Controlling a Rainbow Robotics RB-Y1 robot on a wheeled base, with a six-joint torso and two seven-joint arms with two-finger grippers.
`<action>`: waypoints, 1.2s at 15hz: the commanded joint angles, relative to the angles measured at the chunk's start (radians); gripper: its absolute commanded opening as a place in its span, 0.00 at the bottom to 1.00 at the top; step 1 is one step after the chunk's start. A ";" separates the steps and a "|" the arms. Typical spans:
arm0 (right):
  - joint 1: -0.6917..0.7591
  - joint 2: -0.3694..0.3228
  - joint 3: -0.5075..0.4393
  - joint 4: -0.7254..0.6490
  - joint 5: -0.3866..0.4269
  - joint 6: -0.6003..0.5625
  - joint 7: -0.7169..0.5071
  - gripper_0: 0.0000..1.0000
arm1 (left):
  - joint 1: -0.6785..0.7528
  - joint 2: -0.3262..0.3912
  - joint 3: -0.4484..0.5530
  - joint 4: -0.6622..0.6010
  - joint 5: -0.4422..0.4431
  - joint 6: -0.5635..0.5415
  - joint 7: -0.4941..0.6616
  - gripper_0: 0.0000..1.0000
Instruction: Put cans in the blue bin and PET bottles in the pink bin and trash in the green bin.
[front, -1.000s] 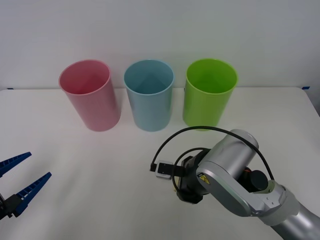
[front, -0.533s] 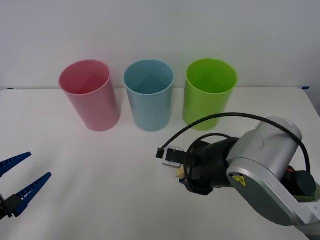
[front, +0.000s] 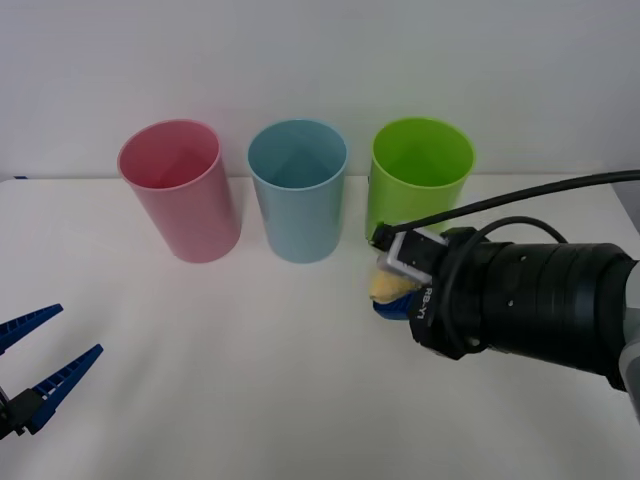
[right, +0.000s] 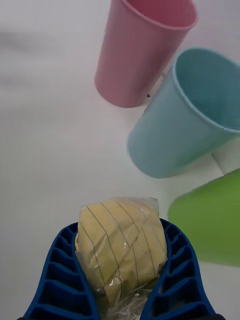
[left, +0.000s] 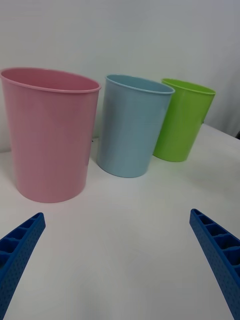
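The trash (right: 120, 240), a pale yellow lumpy ball in clear wrap, sits between the blue ribbed fingers of my right gripper (right: 120, 280), which is shut on it. From the front, the trash (front: 384, 286) hangs above the table just in front of the green bin (front: 420, 185). The blue bin (front: 298, 190) stands in the middle of the row and the pink bin (front: 180, 190) on the left. My left gripper (front: 35, 365) waits open near the table's front left edge. All three bins also stand ahead of it: pink bin (left: 50, 135), blue bin (left: 132, 127), green bin (left: 184, 120).
A white table (front: 220, 340) carries the three bins in a row near a white back wall (front: 320, 60). My right arm's black wrist and cable (front: 520, 300) reach in from the right.
My right gripper has risen from the table with the trash and moved back and to the right, toward the green bin. The left arm has stayed still.
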 joint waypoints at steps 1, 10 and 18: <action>-0.008 0.038 -0.104 -0.014 -0.055 0.000 -0.008 0.00 | 0.000 0.000 0.000 0.000 0.000 0.000 0.000 1.00; -0.255 0.059 -0.212 0.094 0.031 0.000 -0.187 0.00 | 0.000 0.000 0.000 0.000 0.000 0.000 0.000 1.00; -0.551 0.094 -0.203 0.535 0.230 0.000 -0.169 0.00 | 0.000 0.000 0.000 0.000 0.000 0.000 0.000 1.00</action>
